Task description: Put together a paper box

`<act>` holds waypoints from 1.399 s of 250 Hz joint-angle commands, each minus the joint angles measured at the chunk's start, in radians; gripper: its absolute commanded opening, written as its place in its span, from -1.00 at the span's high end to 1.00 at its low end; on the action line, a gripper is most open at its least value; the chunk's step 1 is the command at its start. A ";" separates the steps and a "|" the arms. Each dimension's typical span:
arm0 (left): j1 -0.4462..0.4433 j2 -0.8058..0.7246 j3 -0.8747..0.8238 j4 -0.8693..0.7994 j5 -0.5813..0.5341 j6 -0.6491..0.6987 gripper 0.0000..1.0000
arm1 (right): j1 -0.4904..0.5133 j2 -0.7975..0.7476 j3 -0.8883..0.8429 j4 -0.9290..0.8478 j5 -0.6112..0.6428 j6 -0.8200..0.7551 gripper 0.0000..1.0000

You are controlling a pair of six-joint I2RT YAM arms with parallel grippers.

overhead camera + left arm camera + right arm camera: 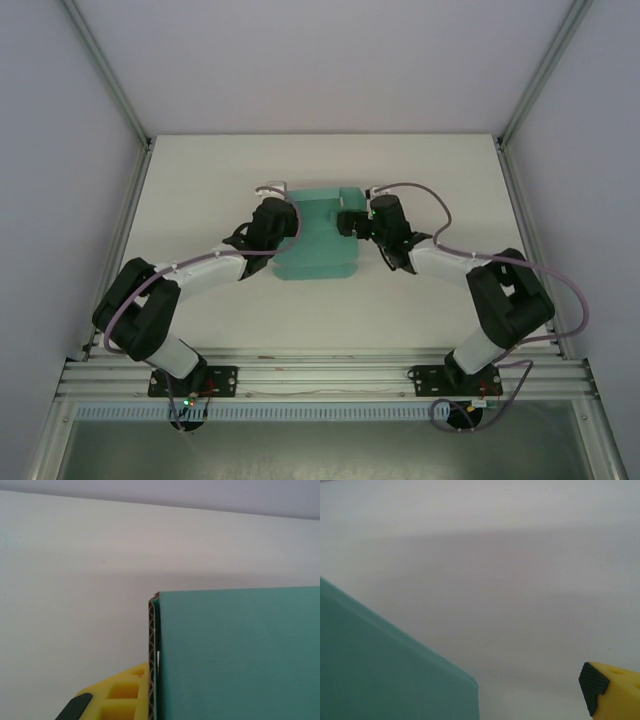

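The teal-green paper box [318, 240] lies partly folded in the middle of the white table [200, 180], with both arms reaching in from either side. My left gripper [288, 222] is at the box's left wall. In the left wrist view its yellow finger [117, 692] presses flat against the brown corrugated edge of a raised teal panel [235, 655], which hides the other finger. My right gripper [350, 222] sits at the box's upper right edge. In the right wrist view one yellow, black-padded fingertip [607, 692] stands well clear of the teal panel [385, 675].
Aluminium frame posts [115, 90] and grey enclosure walls bound the table on the left, right and back. An aluminium rail [320, 375] carries both arm bases at the near edge. Bare white tabletop surrounds the box.
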 commanded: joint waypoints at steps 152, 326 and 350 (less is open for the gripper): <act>0.025 -0.056 -0.031 0.048 0.094 0.058 1.00 | -0.227 -0.475 -0.032 -0.421 -0.214 -0.111 -0.71; 0.025 -0.015 -0.010 0.038 0.093 0.092 1.00 | -0.117 -0.119 0.195 -0.501 -0.684 -0.447 -0.09; 0.025 -0.015 -0.014 0.040 0.101 0.095 1.00 | -0.106 -0.086 0.221 -0.480 -0.663 -0.438 -0.08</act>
